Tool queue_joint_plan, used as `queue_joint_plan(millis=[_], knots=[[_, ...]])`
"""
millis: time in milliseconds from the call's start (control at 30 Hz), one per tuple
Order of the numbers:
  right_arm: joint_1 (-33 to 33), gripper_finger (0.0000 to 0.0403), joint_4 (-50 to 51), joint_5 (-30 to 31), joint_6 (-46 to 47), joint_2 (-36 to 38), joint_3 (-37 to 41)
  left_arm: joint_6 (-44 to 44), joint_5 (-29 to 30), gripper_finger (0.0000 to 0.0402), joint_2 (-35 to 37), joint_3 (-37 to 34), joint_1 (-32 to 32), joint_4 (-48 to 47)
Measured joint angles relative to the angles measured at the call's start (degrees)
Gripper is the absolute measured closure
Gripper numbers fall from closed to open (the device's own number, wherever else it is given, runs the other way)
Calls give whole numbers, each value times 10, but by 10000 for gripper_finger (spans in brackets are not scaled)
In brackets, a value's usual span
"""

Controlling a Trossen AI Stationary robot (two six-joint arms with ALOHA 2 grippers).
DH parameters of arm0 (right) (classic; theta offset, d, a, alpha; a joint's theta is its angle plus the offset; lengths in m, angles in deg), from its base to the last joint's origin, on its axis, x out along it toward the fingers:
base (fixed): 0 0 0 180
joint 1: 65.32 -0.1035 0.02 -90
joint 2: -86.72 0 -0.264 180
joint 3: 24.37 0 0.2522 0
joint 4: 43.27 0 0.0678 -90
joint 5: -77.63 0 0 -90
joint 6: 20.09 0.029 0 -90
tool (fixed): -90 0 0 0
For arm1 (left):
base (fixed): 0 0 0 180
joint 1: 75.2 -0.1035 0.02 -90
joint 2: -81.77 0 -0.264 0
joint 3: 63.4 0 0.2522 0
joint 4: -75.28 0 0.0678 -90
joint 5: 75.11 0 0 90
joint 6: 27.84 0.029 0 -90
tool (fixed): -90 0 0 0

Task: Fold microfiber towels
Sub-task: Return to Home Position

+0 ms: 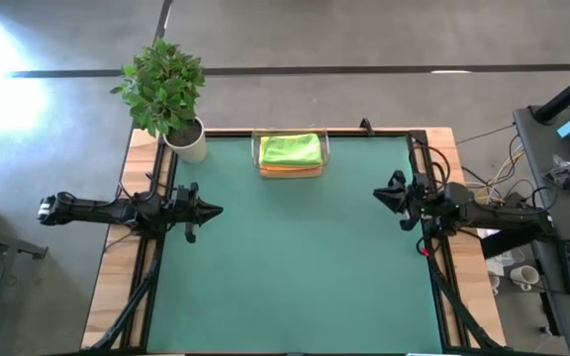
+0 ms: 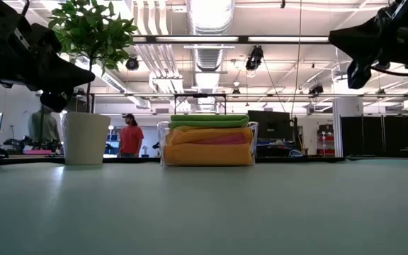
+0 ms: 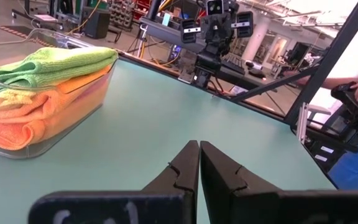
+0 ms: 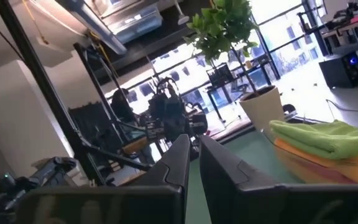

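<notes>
Both grippers are clenched on nothing and sit well apart from the cloths. The left gripper (image 1: 217,210) hangs over the left edge of the dark green table mat (image 1: 295,277), fingers pressed together and pointing at the table's middle. The right gripper (image 1: 377,195) hangs over the mat's right edge, facing it, fingers drawn close together. The folded microfiber towels (image 2: 209,145) lie stacked inside the clear plastic tray (image 1: 255,148), which stands at the middle of the mat's far edge. A green towel (image 1: 291,149) tops the stack, with orange and pink layers showing beneath it through the tray wall. A potted plant (image 1: 166,94) stands at the far left corner, near the tray.
</notes>
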Motion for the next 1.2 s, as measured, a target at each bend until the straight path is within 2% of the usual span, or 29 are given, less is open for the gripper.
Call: queue_joint_plan(millis=[467, 1200], knots=[[0, 374, 0, 0, 0, 3, 0, 0, 0, 401, 1, 0, 0, 0], [0, 374, 0, 0, 0, 51, 0, 0, 0, 402, 0, 0, 0, 0]])
